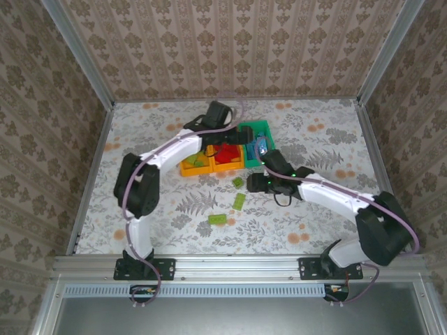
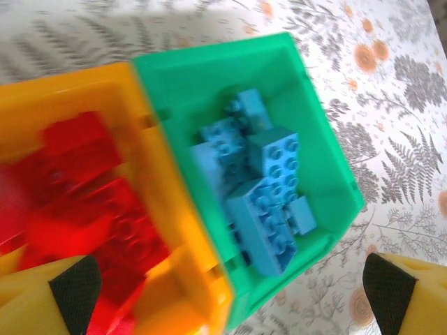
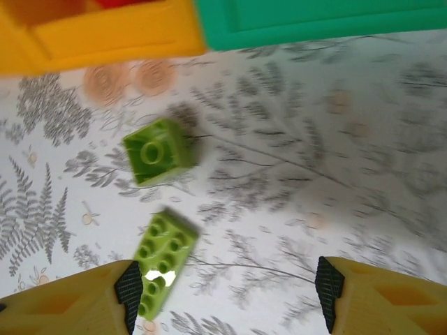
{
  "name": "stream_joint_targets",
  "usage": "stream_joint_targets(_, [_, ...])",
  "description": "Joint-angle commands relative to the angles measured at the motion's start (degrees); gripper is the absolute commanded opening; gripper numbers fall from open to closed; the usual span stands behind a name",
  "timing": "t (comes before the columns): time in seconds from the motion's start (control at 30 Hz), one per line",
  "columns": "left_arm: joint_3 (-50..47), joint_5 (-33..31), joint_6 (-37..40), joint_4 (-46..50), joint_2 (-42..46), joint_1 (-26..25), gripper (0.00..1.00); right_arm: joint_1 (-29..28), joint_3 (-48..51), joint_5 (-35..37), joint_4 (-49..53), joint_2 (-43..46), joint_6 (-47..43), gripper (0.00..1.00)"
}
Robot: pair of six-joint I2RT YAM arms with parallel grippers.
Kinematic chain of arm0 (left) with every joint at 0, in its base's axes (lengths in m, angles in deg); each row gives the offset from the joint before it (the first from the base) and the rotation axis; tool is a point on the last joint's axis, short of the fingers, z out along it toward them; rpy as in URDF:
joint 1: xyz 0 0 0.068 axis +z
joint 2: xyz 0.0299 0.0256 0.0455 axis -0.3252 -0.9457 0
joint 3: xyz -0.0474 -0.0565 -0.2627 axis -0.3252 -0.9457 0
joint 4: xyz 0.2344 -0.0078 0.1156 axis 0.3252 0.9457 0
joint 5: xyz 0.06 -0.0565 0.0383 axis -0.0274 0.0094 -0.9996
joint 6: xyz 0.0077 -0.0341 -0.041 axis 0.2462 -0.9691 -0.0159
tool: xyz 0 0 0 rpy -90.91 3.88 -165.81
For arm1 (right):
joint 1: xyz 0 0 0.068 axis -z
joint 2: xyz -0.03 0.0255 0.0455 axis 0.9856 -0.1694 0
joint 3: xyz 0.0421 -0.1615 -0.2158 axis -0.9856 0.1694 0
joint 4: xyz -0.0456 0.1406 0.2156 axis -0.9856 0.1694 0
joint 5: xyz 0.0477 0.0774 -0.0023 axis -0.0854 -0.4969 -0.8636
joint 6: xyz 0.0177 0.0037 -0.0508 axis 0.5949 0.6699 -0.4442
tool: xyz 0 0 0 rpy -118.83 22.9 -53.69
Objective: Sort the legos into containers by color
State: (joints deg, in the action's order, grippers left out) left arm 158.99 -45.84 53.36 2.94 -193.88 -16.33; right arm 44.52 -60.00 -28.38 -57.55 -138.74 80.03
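While the right gripper [image 3: 228, 293] hangs wide open and empty over the table, the long lime brick [image 3: 162, 262] lies far to one side between its jaws and the square lime brick [image 3: 157, 150] just ahead of them, so closing here may catch only a corner and flick the long one away. The left gripper [image 2: 230, 289], also wide open and holding nothing, hovers with the green bin [image 2: 181, 77] of blue bricks [image 2: 269, 202] and the orange bin [image 2: 84, 87] of red bricks [image 2: 84, 181] below its jaws, so a carried brick may bump that arm.
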Motion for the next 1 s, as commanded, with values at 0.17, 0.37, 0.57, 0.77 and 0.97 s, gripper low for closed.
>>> stream_joint_targets(0.17, [-20.9,-3.1,-3.0,-3.8,19.0,7.8,1.00,-6.3,-13.7,4.4,2.8,-16.6,-10.6,0.72])
stream_joint_targets(0.37, [-32.3,-3.7,-3.0,-2.5,29.4,14.7,1.00,-6.5,-19.7,6.3,6.5,-24.0,-13.3,0.70])
stream_joint_targets(0.57, [-38.8,-3.6,-2.6,-1.1,36.0,18.8,1.00,-6.5,-23.7,8.0,9.4,-28.8,-15.4,0.62])
stream_joint_targets(0.77, [-42.5,-3.9,-1.8,0.9,38.4,19.0,1.00,-6.6,-23.9,7.4,8.3,-29.2,-15.5,0.47])
stream_joint_targets(0.97, [-46.8,-4.8,-3.0,0.9,40.1,19.1,1.00,-8.2,-25.0,6.2,6.9,-26.1,-15.8,0.31])
